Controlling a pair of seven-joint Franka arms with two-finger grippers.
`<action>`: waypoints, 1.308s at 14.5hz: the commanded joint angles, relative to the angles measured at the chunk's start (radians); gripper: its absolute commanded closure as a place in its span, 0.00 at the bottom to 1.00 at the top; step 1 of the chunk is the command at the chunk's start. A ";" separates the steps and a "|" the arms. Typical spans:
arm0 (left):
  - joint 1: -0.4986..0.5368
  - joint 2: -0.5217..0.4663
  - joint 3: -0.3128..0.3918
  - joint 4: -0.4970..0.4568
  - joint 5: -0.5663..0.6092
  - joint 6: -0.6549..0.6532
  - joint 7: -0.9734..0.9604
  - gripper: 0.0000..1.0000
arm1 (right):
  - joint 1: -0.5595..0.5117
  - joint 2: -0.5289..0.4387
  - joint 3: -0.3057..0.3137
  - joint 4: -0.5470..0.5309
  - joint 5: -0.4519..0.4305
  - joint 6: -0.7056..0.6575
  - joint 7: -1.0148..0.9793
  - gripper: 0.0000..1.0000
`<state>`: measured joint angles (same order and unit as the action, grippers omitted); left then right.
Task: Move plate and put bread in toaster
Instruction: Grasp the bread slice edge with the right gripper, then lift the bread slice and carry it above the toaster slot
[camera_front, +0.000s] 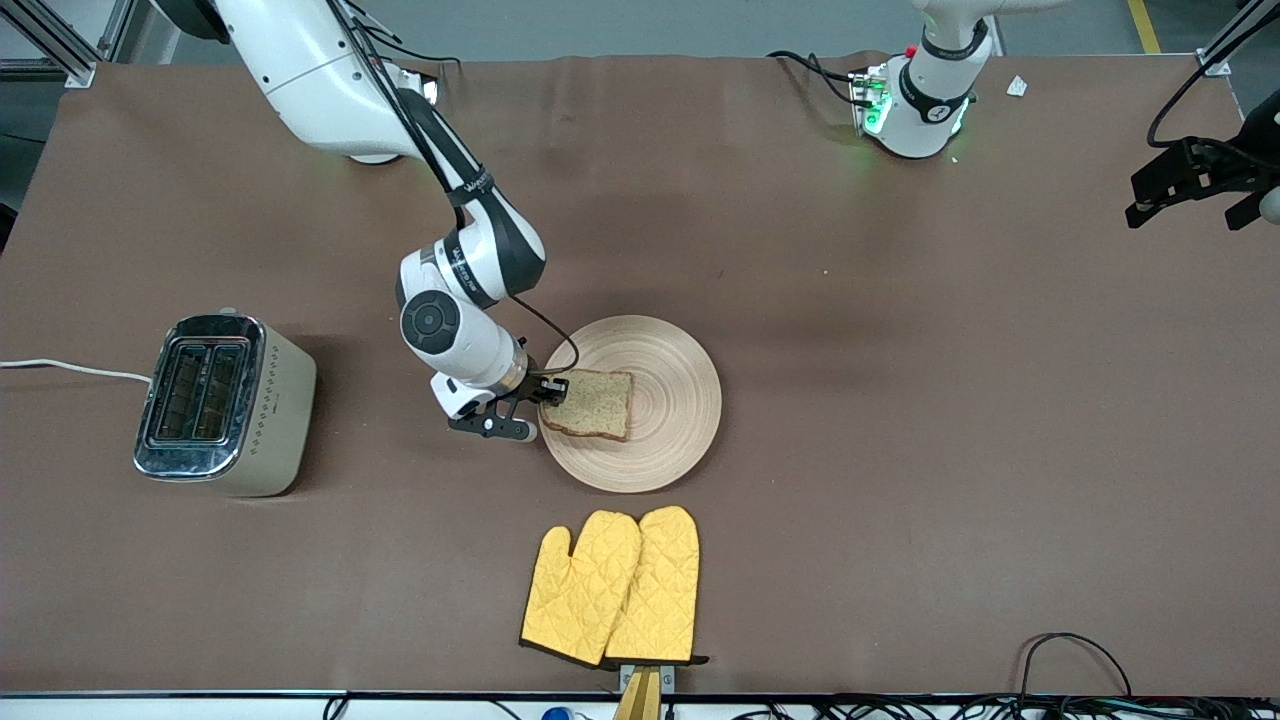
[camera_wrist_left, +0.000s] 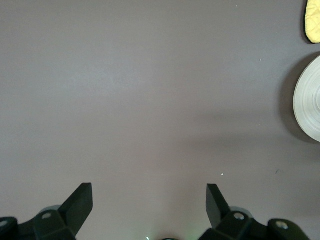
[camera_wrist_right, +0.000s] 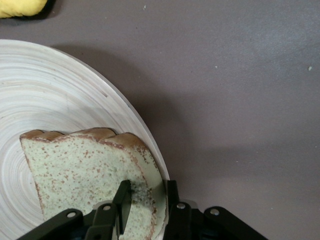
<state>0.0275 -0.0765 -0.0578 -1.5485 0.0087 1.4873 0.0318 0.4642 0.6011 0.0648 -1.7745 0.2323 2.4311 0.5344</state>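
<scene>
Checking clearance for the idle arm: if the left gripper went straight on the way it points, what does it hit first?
Probably just the bare table. The left gripper is open and points down at brown cloth; the plate sits off at the edge of its view, out of line.

I see even overhead light, sharp pictures. Soft shadows sit beside the toaster (camera_front: 225, 403); its chrome top glares.

Right claw (camera_front: 548, 392) at the bread's (camera_front: 592, 404) edge on the plate (camera_front: 680, 400).
</scene>
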 joint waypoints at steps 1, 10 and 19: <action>-0.003 -0.002 0.006 0.004 -0.006 0.004 0.000 0.00 | 0.011 0.009 -0.007 0.006 -0.021 0.008 0.022 0.73; -0.001 0.018 0.006 0.030 -0.007 0.005 0.000 0.00 | 0.011 0.002 -0.010 0.012 -0.022 -0.013 0.026 0.99; -0.001 0.018 0.006 0.030 -0.009 0.016 0.002 0.00 | -0.009 -0.102 -0.063 0.228 -0.025 -0.449 0.072 0.99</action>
<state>0.0284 -0.0696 -0.0576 -1.5422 0.0087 1.4992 0.0318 0.4628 0.5543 0.0224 -1.5527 0.2293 2.0444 0.5840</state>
